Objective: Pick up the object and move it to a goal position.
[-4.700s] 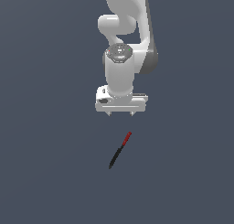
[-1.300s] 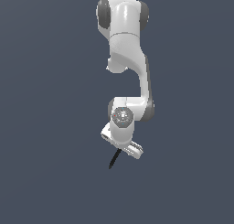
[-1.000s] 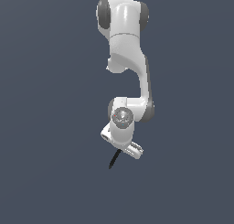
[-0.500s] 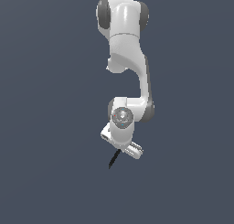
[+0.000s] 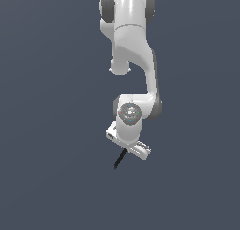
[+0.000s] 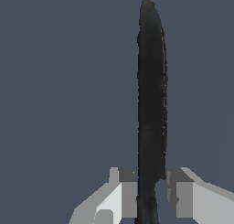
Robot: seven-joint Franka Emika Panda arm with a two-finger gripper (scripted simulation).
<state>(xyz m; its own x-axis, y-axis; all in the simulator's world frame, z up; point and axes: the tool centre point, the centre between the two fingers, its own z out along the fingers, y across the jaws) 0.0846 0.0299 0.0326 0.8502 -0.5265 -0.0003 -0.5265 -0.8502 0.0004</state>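
Note:
The object point(image 5: 119, 160) is a thin knife with a black blade and a red handle, being lifted off the dark floor in my gripper. In the exterior view only its black lower end pokes out from under the white hand, and its red end is hidden there. My gripper point(image 5: 125, 150) is low over it, the hand turned at an angle. In the wrist view the object point(image 6: 151, 95) runs as a long black shaft straight out from between the fingers. My gripper point(image 6: 151, 193) straddles it, and both grey fingertips point(image 6: 124, 191) press against its sides, so the gripper is shut on it.
A plain dark grey floor point(image 5: 51, 177) surrounds the arm on all sides. The white arm point(image 5: 136, 60) reaches down from the top of the exterior view. No other objects or edges show.
Since the oldest frame the arm has come down over the knife, with the hand turned to straddle it. Over the last second the arm has moved up and slightly to the right, carrying the knife with it.

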